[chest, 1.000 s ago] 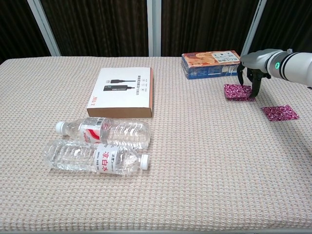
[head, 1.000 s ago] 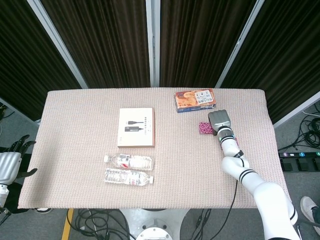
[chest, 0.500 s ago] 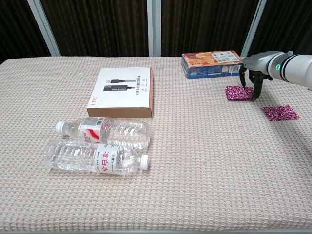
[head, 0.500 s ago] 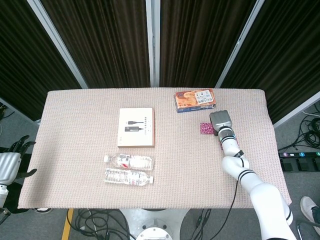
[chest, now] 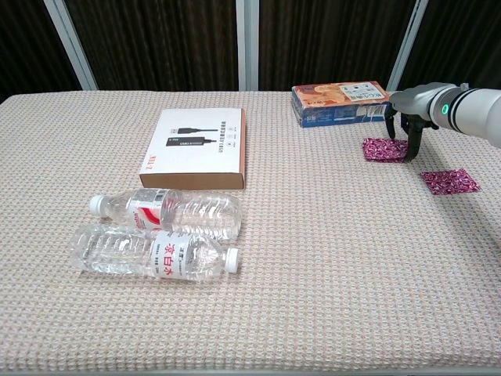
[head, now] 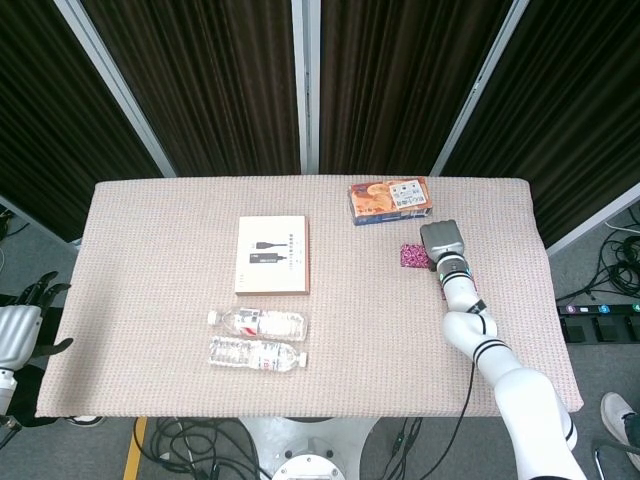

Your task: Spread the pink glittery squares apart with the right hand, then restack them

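Squares spread apart — restacking begins.
My right hand [chest: 409,131], fingers down on the far pink square [chest: 383,149], grip unclear; next, carry it onto the near pink square [chest: 448,182].

Dark ribbed panels [head: 400,80] behind table [head: 150,330]; cables [head: 615,265] on grey floor.

The right arm [head: 500,365] extends from the lower right corner diagonally up across the surface. Its wrist ends in the right hand [chest: 403,129], which is held palm down with dark fingers [chest: 412,141] pointing downward; the fingertips reach the surface. The hand grips nothing. The left hand [head: 25,320] is at the far left edge, off the surface, with its fingers apart and holding nothing.
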